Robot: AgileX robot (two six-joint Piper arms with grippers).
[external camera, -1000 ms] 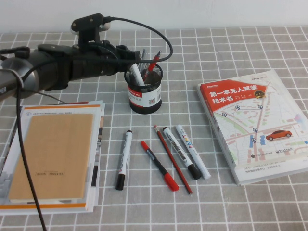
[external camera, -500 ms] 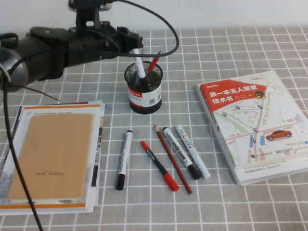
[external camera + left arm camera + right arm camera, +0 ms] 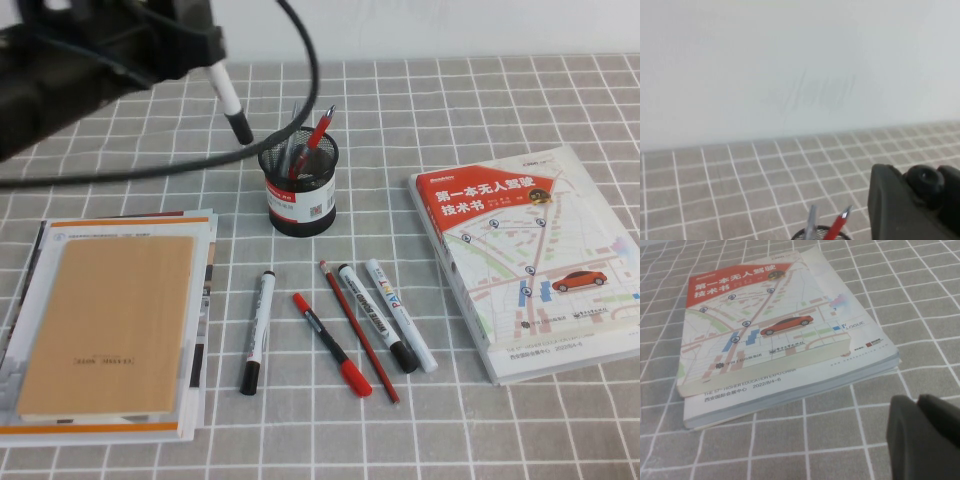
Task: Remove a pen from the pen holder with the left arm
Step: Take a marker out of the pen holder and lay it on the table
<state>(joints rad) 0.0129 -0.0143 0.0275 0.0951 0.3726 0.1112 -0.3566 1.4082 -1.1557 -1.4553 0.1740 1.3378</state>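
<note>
Left gripper [image 3: 203, 52] is high over the far-left corner of the desk [image 3: 500, 100], jaws clamped on the top end of a white marker [image 3: 227, 97]. That is a solid hold, with the arm's black bulk filling the corner behind it. The white marker hangs down out of the grip, slanting toward the right, its black cap [image 3: 239, 128] at the low end. And it's out! The cap hovers in the air just beside the far-left side of the pen holder [image 3: 298, 190], clear of the rim and touching nothing.

The pen holder, black mesh with a red-and-white label, stands upright near the middle of the desk, toward the far edge. A red pen [image 3: 313, 138] leans inside it, with a thin grey stick beside it.

Nearer the robot, a row of five loose pens [image 3: 359, 332] lies flat on the grey tiles: markers, a red-capped pen and a red pencil, side by side. At the near-left corner sits a stack of papers [image 3: 110, 325] with a brown cover on top. Toward the right edge lies a book [image 3: 530, 255] with a red title band and a map on its cover.

Right gripper [image 3: 924, 437] shows only in its own wrist view, a dark shape low over bare tiles near the book and apart from it. Whether it is open or closed cannot be told.
</note>
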